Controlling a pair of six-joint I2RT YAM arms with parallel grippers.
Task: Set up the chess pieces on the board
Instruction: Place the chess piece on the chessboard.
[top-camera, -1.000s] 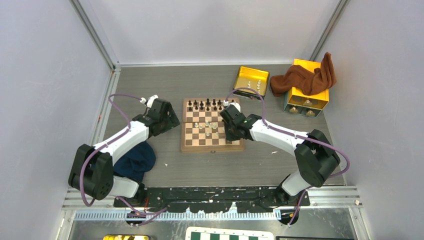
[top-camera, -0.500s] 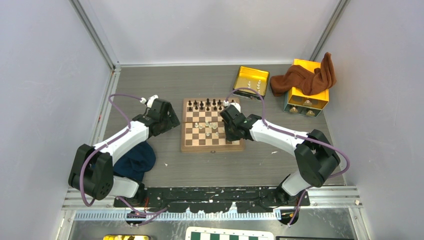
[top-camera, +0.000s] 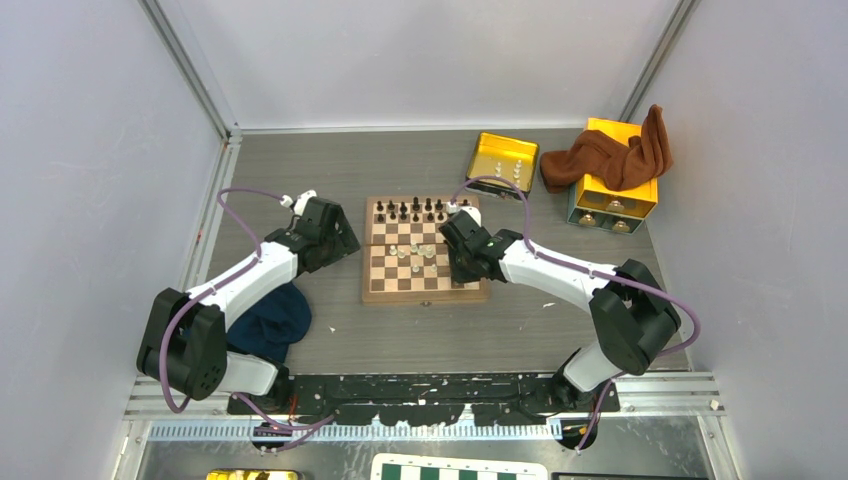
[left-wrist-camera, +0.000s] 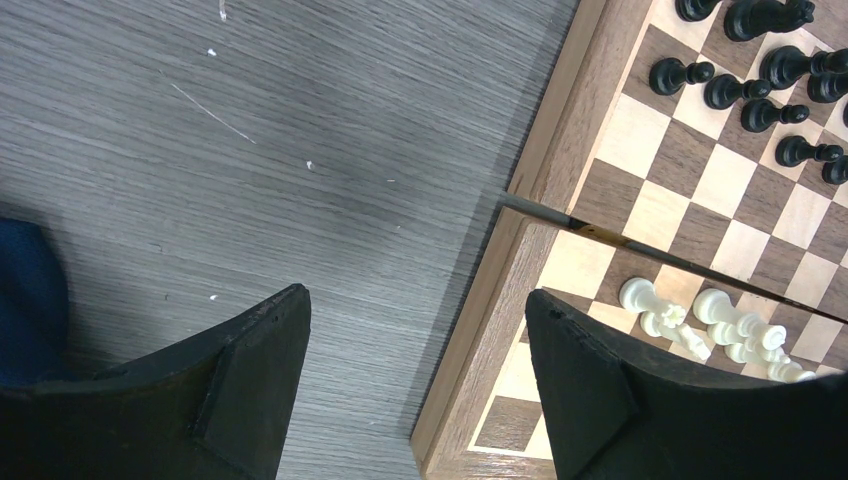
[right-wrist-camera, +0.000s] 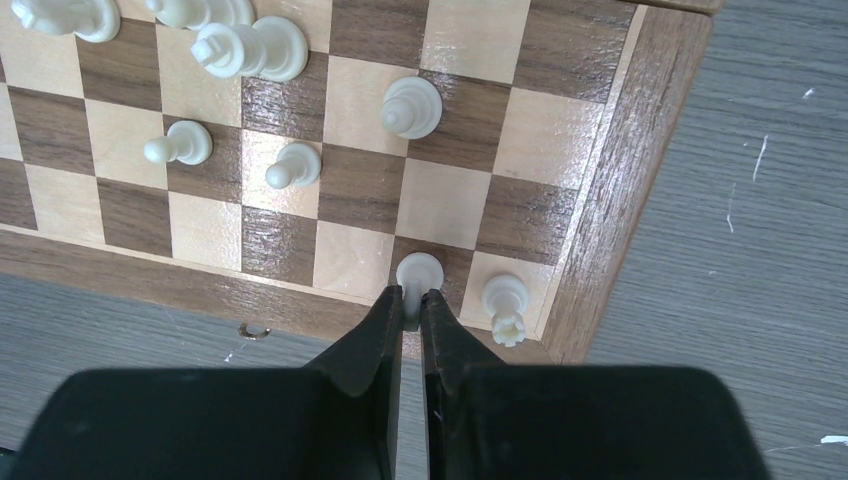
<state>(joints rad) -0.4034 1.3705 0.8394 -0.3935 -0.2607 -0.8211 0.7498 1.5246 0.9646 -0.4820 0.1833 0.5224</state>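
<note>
- R gripper (right-wrist-camera: 412, 300): clenched narrow on a small cream-white turned piece (right-wrist-camera: 420, 272), pinching it low on the stem. The piece sits over a dark square in the near back row, just beside the cream-white rook (right-wrist-camera: 505, 305) in the corner.
- Small square wooden chessboard w/ light and dark brown squares (top-camera: 425, 293) lies mid-desk between the two arms. Dark brown-black pieces (top-camera: 410, 210) line its far rows; other cream-white pieces (top-camera: 420, 252) are loose near the centre, all standing upright.
- L gripper (left-wrist-camera: 415, 300): released, jaws wide, nothing between them, hovering over the grey wood-grain desk (left-wrist-camera: 250, 150) at the board's left edge.
- Step in hand, I'd judge: seating the held piece on its back-row square. Whether its base is down yet can't be told from this angle; prob. it is.
- To do it well: keep the piece upright, centre it on the square, and get the base flat before letting go. Open only a little, then lift straight up so the fingers don't clip the rook or tip the piece.
- L arm is best kept off the board meanwhile.
</note>
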